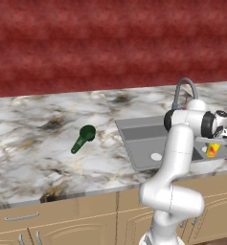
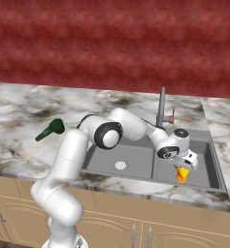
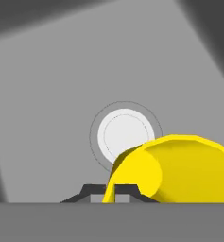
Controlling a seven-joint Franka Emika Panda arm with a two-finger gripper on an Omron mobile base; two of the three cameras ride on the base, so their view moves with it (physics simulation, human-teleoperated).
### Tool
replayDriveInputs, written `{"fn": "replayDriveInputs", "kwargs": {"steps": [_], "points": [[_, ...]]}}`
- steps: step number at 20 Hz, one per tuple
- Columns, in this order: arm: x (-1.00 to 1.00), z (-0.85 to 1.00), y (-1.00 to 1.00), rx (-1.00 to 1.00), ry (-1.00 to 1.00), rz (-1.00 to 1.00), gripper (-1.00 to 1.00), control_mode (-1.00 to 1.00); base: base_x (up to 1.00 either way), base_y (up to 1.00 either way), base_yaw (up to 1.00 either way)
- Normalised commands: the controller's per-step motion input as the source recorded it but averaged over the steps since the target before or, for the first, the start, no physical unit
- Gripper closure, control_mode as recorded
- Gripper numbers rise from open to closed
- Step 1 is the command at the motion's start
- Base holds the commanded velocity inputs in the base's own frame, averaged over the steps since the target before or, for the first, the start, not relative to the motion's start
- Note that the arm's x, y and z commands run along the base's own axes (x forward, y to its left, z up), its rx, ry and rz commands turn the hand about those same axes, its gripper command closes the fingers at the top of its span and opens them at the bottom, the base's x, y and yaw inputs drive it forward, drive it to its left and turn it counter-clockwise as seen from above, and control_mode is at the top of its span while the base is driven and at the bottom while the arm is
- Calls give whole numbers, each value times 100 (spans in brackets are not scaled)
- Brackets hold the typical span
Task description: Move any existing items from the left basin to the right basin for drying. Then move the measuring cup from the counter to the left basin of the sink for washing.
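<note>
The pincer (image 2: 183, 167) is clamped shut on the yellow cup (image 2: 182, 174), holding it low in the right basin (image 2: 204, 169) of the grey metal sink (image 1: 134, 125), apparently for release there to dry. In the hand view the cup (image 3: 179, 170) appears smooth and rounded, above a flat basin floor with a pale round drain disc (image 3: 125, 134). The left basin (image 2: 117, 157) holds no items. The measuring cup (image 1: 83, 139), a dark green scoop with round bowl and straight handle, lies on the veined marble table (image 1: 33, 143), well apart from the sink.
</note>
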Motion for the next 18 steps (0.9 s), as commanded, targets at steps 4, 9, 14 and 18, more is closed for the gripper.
{"fn": "replayDriveInputs", "kwargs": {"steps": [4, 9, 14, 18], "points": [[0, -17, 0, 0, 3, 1, -100, -100, 0, 0, 0], [0, -1, -1, 2, 0, 0, -100, -100, 0, 0, 0], [0, 0, 0, 1, 0, 0, -100, -100, 0, 0, 0], [0, 6, 0, 0, 3, 0, -100, -100, 0, 0, 0]]}}
